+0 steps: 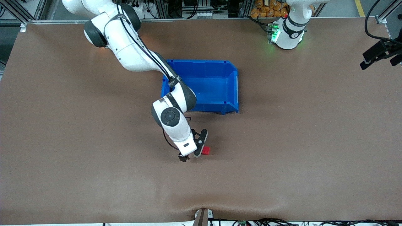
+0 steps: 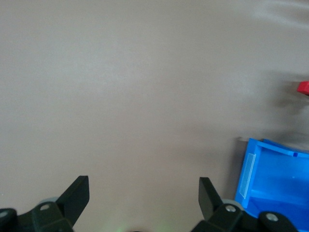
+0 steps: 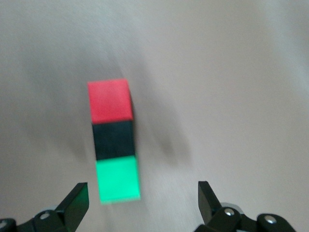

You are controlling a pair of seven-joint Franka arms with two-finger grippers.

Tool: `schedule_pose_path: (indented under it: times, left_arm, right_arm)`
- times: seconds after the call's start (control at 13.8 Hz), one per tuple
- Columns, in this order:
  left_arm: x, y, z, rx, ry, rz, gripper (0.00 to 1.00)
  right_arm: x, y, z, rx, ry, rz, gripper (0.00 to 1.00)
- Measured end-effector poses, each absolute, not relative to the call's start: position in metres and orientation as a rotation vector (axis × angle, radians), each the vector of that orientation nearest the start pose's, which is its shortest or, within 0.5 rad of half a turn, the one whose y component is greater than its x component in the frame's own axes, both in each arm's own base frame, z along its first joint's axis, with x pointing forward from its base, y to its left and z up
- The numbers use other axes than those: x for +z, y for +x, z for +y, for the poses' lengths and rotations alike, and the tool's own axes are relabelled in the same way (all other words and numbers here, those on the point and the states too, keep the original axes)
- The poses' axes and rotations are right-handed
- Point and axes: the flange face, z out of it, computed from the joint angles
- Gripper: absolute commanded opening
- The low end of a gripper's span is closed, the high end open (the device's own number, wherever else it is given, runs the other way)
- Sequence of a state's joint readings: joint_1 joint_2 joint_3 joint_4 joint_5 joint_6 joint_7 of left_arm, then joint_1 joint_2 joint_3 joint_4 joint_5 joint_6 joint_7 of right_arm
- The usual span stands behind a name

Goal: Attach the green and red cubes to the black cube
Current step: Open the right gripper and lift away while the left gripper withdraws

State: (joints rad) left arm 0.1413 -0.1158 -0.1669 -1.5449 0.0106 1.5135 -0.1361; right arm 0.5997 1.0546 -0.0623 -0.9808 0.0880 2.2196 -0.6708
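Brown desk: red cube, black cube and green cube sit joined in one row just below the right end effector, jaws wide, gripping nothing. Assembly looks complete; left end effector waits spread and empty near the blue bin.

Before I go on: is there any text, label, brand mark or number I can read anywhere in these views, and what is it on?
None can be read.
red cube, black cube, green cube: plain faces, no markings.
blue bin: no print; a clear label holder on one wall looks blank.
left arm's base: a small dark mark, too small to read.
right arm's wrist: a small dark patch, not legible.
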Motion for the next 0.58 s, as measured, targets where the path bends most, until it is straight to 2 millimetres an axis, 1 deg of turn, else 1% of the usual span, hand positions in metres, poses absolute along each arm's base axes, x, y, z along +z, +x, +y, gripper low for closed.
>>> schedule_pose_path:
  times: [0.07, 0.14, 0.22, 0.36, 0.43, 0.58]
  left_arm:
    - [0.69, 0.512, -0.026, -0.125, -3.112, -0.152, 1.0]
    - [0.683, 0.516, -0.028, -0.104, -3.113, -0.145, 1.0]
    - [0.672, 0.523, -0.024, -0.075, -3.116, -0.154, 1.0]
    - [0.652, 0.537, -0.014, -0.024, -3.12, -0.177, 1.0]
    - [0.646, 0.541, -0.013, -0.013, -3.121, -0.176, 1.0]
    - [0.646, 0.544, -0.018, -0.015, -3.124, -0.162, 1.0]
  right_arm:
    - [0.241, 0.687, 0.413, -0.275, -2.618, -1.69, 1.0]
    - [0.252, 0.699, 0.391, -0.265, -2.67, -1.607, 1.0]
    - [0.262, 0.711, 0.366, -0.254, -2.722, -1.519, 1.0]
    - [0.279, 0.736, 0.309, -0.244, -2.824, -1.32, 1.0]
    - [0.287, 0.747, 0.281, -0.247, -2.871, -1.216, 1.0]
    - [0.299, 0.765, 0.225, -0.264, -2.942, -1.039, 1.0]
